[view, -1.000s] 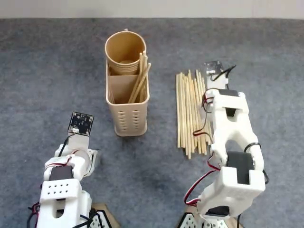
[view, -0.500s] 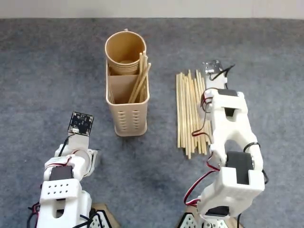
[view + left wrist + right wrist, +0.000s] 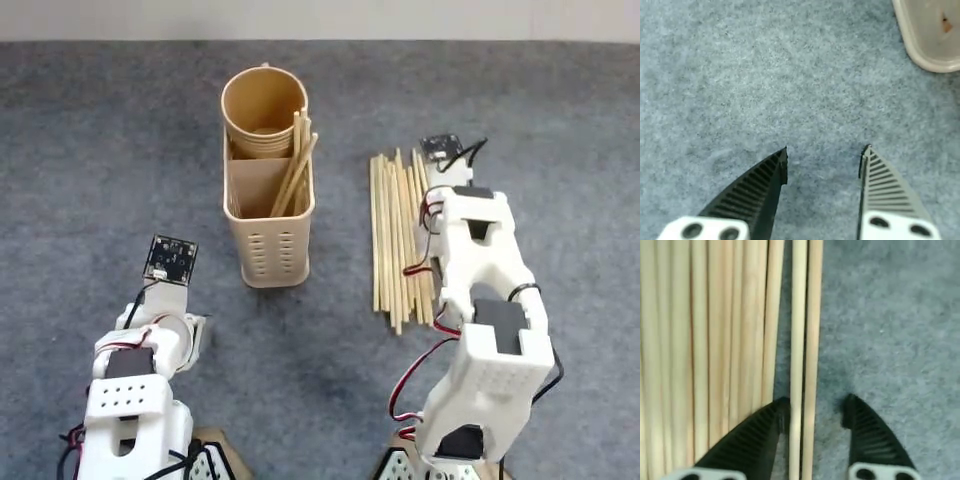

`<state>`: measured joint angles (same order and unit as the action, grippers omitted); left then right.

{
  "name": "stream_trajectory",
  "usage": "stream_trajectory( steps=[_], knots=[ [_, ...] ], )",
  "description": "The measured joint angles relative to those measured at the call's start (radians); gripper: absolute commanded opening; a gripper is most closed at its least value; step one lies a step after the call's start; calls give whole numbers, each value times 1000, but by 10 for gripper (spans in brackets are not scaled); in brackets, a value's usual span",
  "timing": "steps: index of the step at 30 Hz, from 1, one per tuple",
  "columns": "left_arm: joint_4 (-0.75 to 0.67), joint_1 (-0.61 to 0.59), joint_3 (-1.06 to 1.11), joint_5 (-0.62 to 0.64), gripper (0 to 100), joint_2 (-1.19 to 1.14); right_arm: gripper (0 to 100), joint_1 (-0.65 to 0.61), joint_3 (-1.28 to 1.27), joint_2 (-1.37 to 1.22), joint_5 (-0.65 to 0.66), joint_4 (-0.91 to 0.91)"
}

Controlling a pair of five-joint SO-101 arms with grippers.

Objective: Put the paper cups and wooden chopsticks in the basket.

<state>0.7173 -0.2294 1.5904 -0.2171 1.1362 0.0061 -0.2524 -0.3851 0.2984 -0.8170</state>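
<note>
Grey carpet (image 3: pixel 100 150) from above: cups (image 3: pixel 264 105) and a few chopsticks (image 3: pixel 293 170) already stand in the basket (image 3: pixel 268 250). The pile (image 3: pixel 400 235) lies at its 3 o'clock.

Left wrist: my left pincer (image 3: pixel 822 157) gapes empty.

Right wrist: my right pincer (image 3: pixel 815 405) straddles two sticks, open and gripping nothing. I judge most chopsticks remain.

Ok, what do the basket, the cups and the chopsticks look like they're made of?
Basket: probably moulded plastic, matte beige, judging by its smooth walls and neat rows of slots.
Cups: likely brown kraft paper, with thin walls, a rolled rim and a dull finish.
Chopsticks: bare pale wood, possibly bamboo, with faint lengthwise grain and no gloss.
</note>
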Motion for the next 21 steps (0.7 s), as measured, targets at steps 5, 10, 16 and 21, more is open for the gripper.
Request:
stream_trajectory(
  steps=[5, 10, 16, 21],
  knots=[
    [0, 3, 0, 0, 256, 0, 5, 2, 8, -11, 2, 0],
    [0, 3, 0, 0, 256, 0, 5, 2, 21, 8, -26, -31],
    [0, 3, 0, 0, 256, 0, 5, -2, 17, 282, -216, -38],
    [0, 3, 0, 0, 256, 0, 5, -114, 17, 749, -292, -38]
  ],
)
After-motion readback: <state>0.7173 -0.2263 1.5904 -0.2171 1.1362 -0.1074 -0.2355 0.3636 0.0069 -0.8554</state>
